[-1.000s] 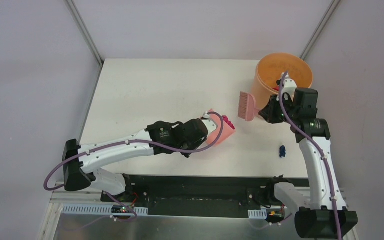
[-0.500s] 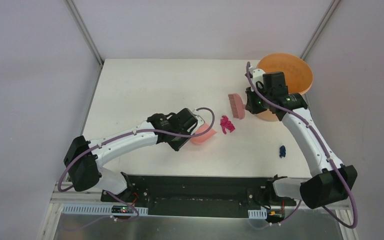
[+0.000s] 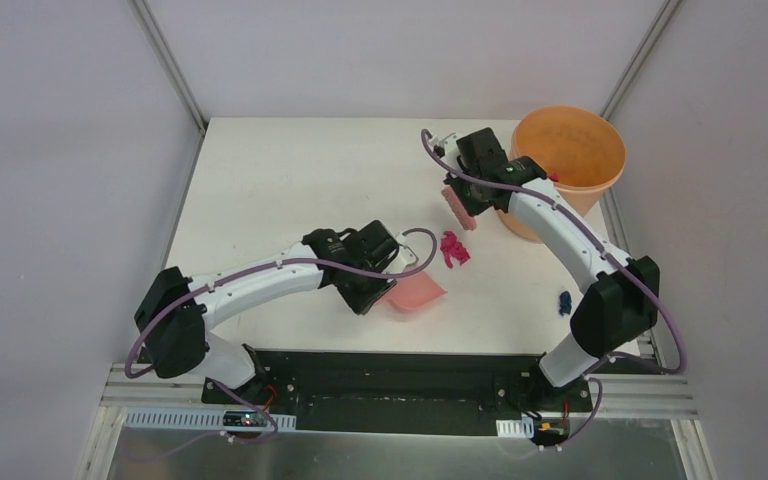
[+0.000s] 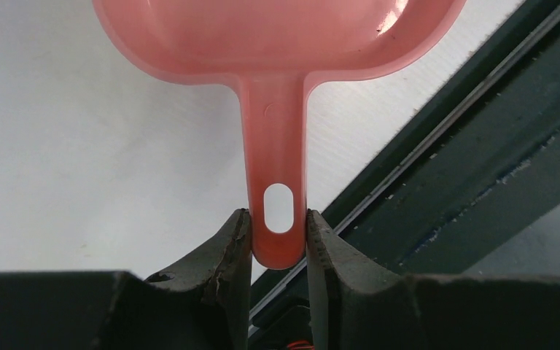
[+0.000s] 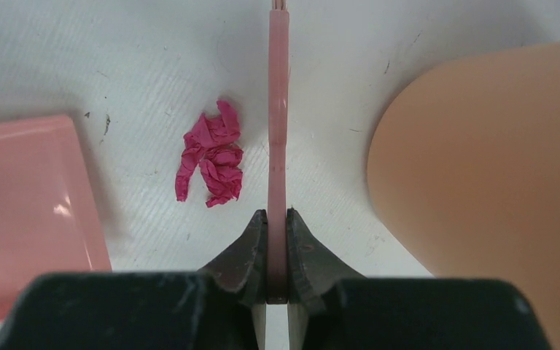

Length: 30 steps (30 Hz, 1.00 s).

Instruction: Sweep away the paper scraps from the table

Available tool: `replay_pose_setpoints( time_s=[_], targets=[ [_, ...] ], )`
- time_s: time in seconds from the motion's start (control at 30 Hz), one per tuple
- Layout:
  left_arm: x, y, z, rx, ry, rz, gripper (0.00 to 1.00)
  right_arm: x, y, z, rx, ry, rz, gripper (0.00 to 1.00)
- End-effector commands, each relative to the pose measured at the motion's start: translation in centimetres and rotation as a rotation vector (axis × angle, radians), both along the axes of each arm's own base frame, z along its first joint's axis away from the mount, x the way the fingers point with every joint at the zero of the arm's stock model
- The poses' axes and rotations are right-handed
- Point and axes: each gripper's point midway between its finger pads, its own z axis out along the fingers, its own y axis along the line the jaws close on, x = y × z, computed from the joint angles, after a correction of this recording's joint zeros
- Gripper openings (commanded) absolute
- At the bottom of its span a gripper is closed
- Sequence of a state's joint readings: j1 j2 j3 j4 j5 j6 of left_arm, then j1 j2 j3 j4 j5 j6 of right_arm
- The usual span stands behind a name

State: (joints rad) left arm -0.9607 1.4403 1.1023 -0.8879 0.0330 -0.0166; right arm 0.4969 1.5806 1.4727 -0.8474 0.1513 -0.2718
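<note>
As the right gripper (image 5: 277,219), clenched on the brush (image 5: 278,109), swings away from the bucket (image 3: 570,150), the left gripper (image 4: 278,217) has lowered its grasped dustpan (image 4: 277,44). Magenta scraps (image 5: 210,157) lie between them on the table (image 3: 290,170), seemingly ready for sweeping, and a blue scrap (image 3: 564,302) sits apart.

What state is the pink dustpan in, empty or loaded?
Empty: the dustpan shows bare pink; the magenta scrap lies on the table beside it.
</note>
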Motion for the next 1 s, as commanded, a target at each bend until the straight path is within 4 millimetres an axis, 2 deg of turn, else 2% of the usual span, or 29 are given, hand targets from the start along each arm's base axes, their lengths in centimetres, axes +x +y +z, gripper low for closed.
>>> replay_pose_setpoints(
  time_s=[0.0, 0.33, 0.53, 0.63, 0.7, 0.77, 0.83, 0.97],
  targets=[
    [-1.8, -2.2, -0.1, -0.098, 0.101, -0.098, 0.00, 1.0, 0.3, 2.0, -0.017, -0.046, -0.026, 0.00],
    [-0.7, -1.0, -1.9, 0.028, 0.071, -0.069, 0.00, -1.4, 3.3, -0.1, 0.135, 0.120, 0.002, 0.00],
    [-0.5, -0.6, -3.1, 0.099, 0.069, -0.063, 0.00, -4.1, 5.2, -0.8, 0.244, 0.237, 0.061, 0.00],
    [-0.2, -0.5, -3.4, 0.120, 0.063, -0.054, 0.00, -6.7, 6.5, 0.6, 0.352, 0.302, 0.118, 0.00],
    [0.1, -0.4, -3.5, 0.132, 0.050, -0.044, 0.00, -8.9, 7.6, 2.1, 0.446, 0.359, 0.176, 0.00],
    [0.1, -0.4, -3.6, 0.133, 0.049, -0.043, 0.00, -10.2, 7.9, 3.7, 0.525, 0.389, 0.196, 0.00],
    [0.2, -0.4, -3.6, 0.134, 0.050, -0.042, 0.00, -9.9, 7.0, 5.7, 0.588, 0.360, 0.166, 0.00],
    [0.2, -0.5, -3.5, 0.130, 0.046, -0.043, 0.00, -6.6, 3.4, 7.7, 0.561, 0.234, 0.029, 0.00]
  ],
)
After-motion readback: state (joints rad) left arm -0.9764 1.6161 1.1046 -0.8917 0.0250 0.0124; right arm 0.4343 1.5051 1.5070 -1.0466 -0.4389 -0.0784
